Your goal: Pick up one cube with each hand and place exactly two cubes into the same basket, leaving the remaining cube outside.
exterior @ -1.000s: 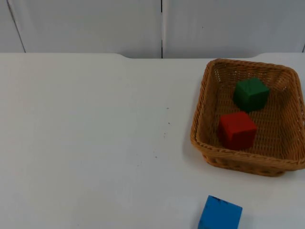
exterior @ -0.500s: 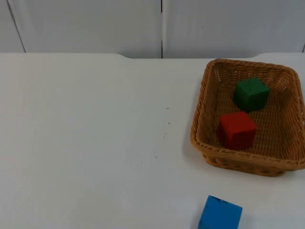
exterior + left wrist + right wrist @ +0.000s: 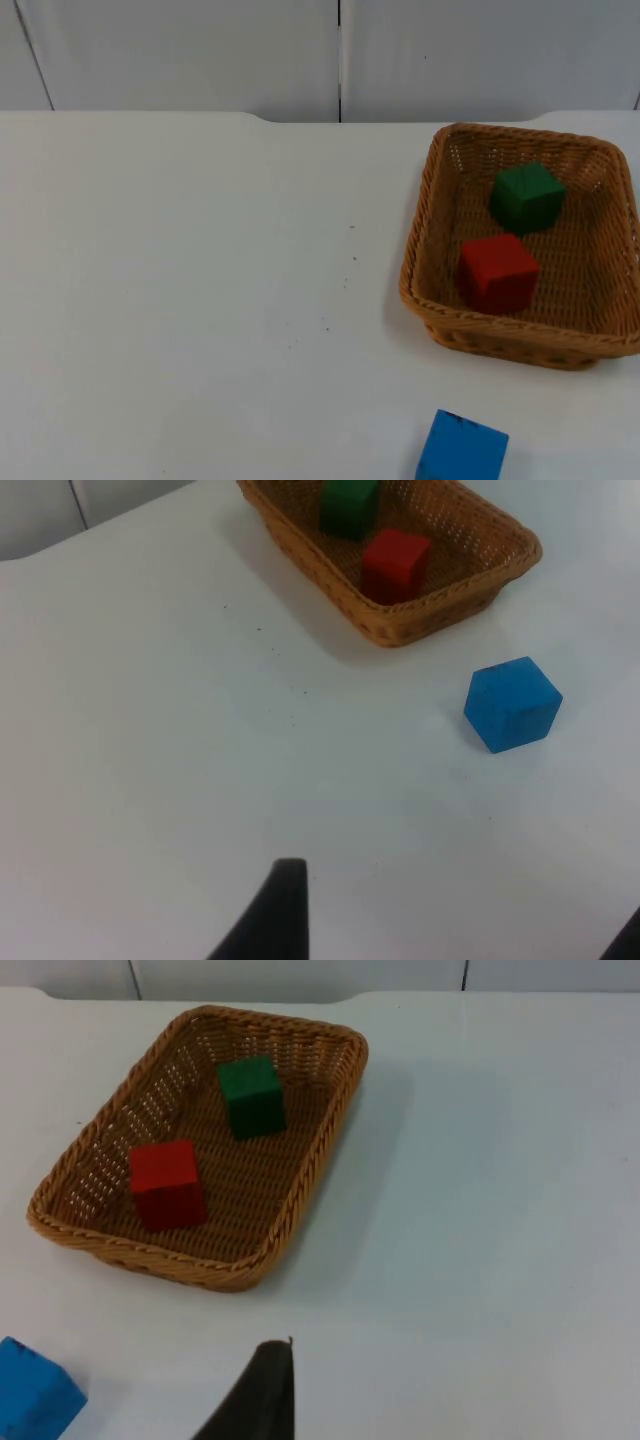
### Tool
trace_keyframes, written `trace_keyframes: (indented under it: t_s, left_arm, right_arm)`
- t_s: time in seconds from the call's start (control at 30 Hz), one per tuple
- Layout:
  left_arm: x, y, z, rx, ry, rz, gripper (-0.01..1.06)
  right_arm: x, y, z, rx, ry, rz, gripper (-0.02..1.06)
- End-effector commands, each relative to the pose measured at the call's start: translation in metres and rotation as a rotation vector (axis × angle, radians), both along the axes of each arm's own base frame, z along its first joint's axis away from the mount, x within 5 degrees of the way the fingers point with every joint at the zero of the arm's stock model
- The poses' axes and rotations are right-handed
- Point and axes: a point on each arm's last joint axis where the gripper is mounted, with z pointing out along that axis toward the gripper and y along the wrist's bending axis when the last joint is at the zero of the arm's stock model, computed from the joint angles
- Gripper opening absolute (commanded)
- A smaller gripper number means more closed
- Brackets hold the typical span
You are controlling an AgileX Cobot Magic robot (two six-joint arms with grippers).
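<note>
A woven brown basket [image 3: 425, 245] stands at the table's right side. Inside it a green cube [image 3: 526, 197] lies toward the far end and a red cube [image 3: 497, 272] toward the near end. A blue cube [image 3: 462, 449] rests on the table outside the basket, in front of it. The left wrist view shows the same basket [image 3: 440, 610], the red cube [image 3: 395, 564], the green cube [image 3: 348, 505] and the blue cube [image 3: 512, 704]. My left gripper [image 3: 455, 915] waits open above bare table, well back from the blue cube. My right gripper [image 3: 268, 1390] waits short of the basket [image 3: 300, 1190], holding nothing.
The white table top [image 3: 180, 280] stretches wide to the left of the basket. A grey partition wall [image 3: 200, 50] closes off the far edge. The blue cube lies well in from the table's front edge.
</note>
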Motion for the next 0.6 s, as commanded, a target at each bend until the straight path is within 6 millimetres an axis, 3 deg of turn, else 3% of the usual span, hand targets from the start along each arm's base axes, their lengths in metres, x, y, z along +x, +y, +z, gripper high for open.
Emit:
trace_keyframes:
  t_s: [0.0, 0.57]
  left_arm:
    - [0.0002, -0.0003, -0.0003, -0.011, -0.003, 0.004, 1.05]
    - [0.0001, -0.0006, -0.0001, -0.012, -0.005, 0.063, 1.05]
  right_arm:
    - [0.0003, 0.0005, -0.0009, 0.007, -0.006, -0.006, 1.05]
    - [0.0003, 0.0005, -0.0009, 0.007, -0.006, -0.006, 1.05]
